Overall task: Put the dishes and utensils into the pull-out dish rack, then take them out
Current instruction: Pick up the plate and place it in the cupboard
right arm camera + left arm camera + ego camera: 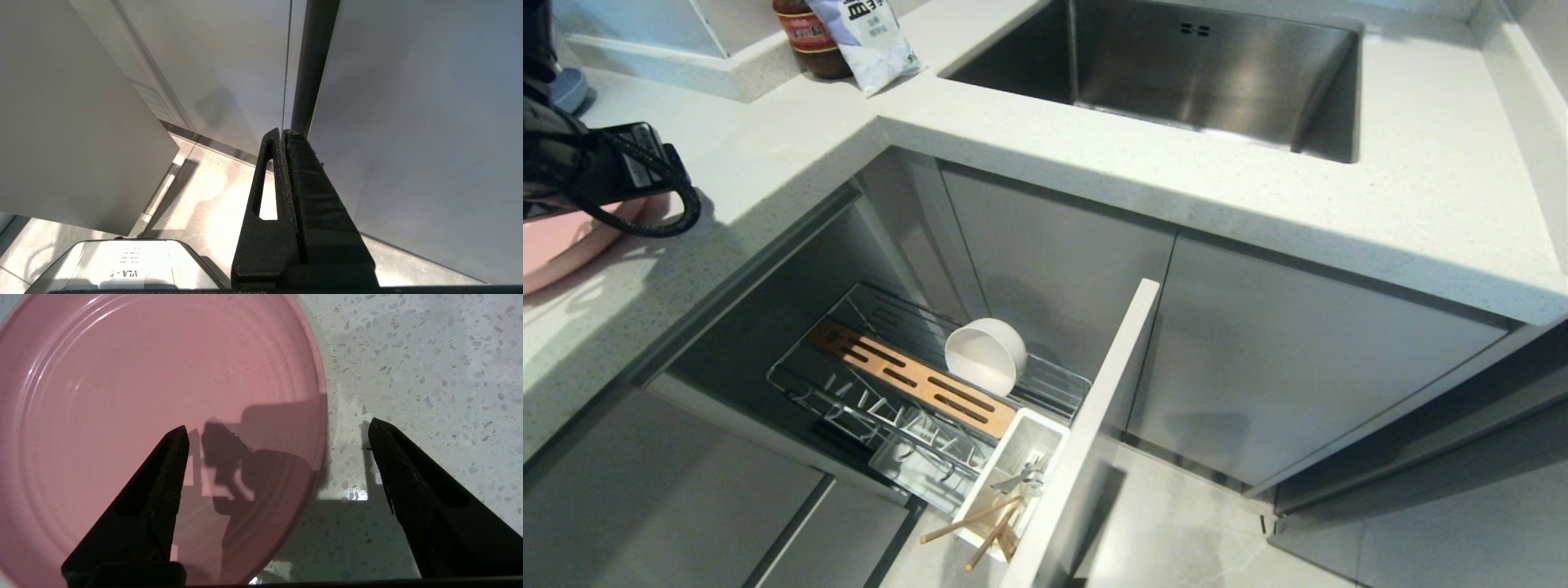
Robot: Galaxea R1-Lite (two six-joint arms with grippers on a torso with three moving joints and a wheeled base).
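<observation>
One large flat round pink plate [135, 416] lay on the speckled white stone desk [429, 355], straddled by the left claw [278, 435], spread wide; one off-white bowl [985, 356] stood in the chrome wire rack [1045, 384]. The right claw [284, 141] was pressed closed.

The speckled white countertop [792, 139] wraps round the sink [1176, 65], with the pink plate [155, 416] lying flat on it at the far left edge, plus 1 brown jar [809, 37] and 1 white packet [870, 41] up at the back.
</observation>
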